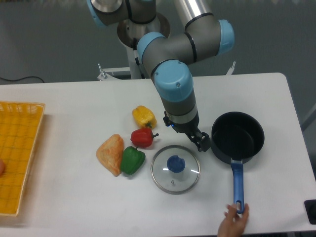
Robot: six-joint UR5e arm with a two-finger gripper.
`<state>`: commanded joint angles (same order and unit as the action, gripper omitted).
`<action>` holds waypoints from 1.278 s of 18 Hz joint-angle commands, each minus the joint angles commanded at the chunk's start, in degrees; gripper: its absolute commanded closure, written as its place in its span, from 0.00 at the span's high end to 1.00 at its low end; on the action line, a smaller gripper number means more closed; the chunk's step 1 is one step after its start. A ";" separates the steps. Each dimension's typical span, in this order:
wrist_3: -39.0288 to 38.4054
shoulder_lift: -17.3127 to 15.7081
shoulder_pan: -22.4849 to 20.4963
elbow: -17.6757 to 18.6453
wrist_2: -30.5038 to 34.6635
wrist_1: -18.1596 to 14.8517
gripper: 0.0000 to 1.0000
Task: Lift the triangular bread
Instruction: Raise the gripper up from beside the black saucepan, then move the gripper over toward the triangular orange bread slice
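Human hand (233, 220) touches pan handle (237, 185). Gripper (201, 142) (jaw state unclear) empty near pot; triangular bread (111, 154) untouched, 0 progress.

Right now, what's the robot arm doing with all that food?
It isn't holding anything yet. Its gripper hangs well above the table, between the round glass lid with a blue knob and the black pot with a blue handle. The golden triangular bread lies untouched on the white table, against the green pepper.
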<state>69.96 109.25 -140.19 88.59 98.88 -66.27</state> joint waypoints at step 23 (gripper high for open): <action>-14.68 -2.90 3.86 6.15 -5.36 -0.26 1.00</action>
<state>55.29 106.35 -136.33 94.74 93.52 -66.53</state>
